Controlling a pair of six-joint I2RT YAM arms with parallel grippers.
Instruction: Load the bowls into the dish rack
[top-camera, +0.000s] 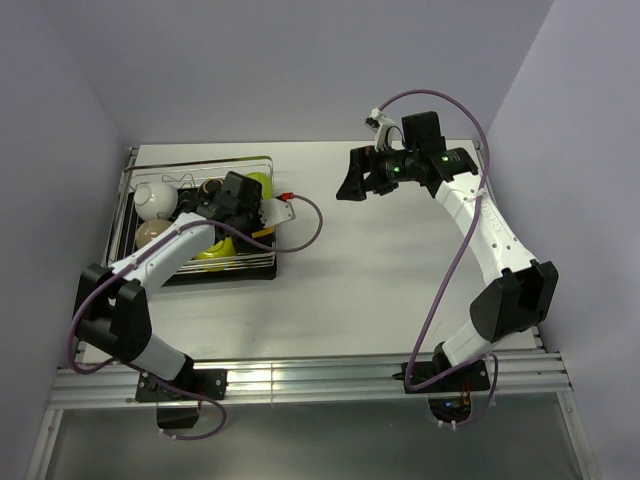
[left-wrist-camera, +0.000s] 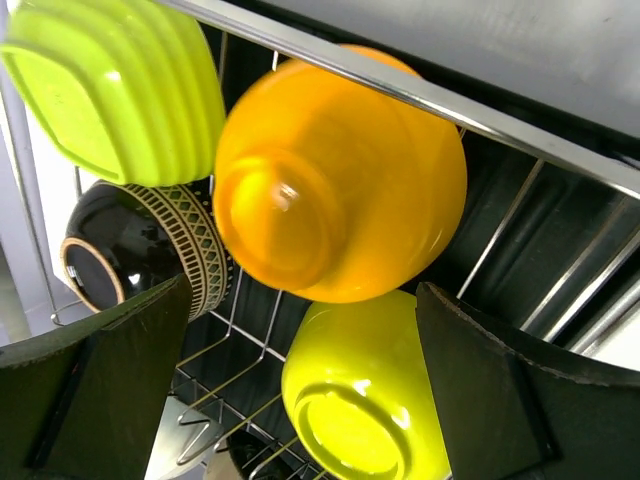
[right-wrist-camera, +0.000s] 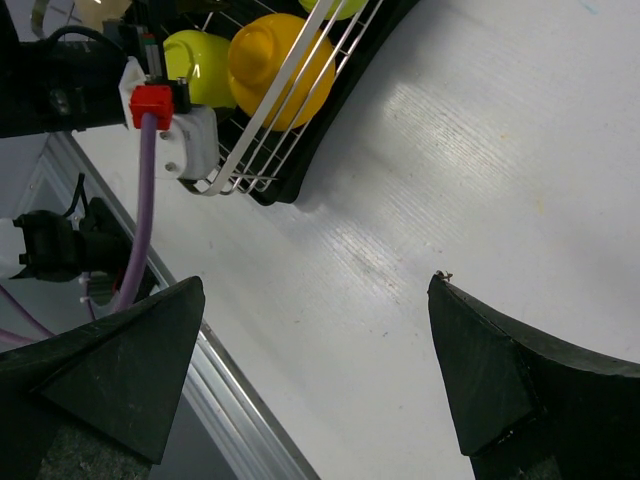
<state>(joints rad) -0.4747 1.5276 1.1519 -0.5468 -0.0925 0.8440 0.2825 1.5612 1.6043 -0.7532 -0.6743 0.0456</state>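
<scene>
Your left claw (left-wrist-camera: 302, 290) hung open just short of the orange bowl (left-wrist-camera: 340, 170), seated in the dish rack (left-wrist-camera: 480, 110); right claw (right-wrist-camera: 315, 285) open, empty. Placing looked done; next, back out clear of the wires.

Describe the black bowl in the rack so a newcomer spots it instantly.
Look at the wire dish rack at the far left of the table. Among the bowls tipped on edge inside, the black bowl sits beside the orange bowl and a ribbed lime bowl. Only it is black, with a patterned tan band outside.
</scene>
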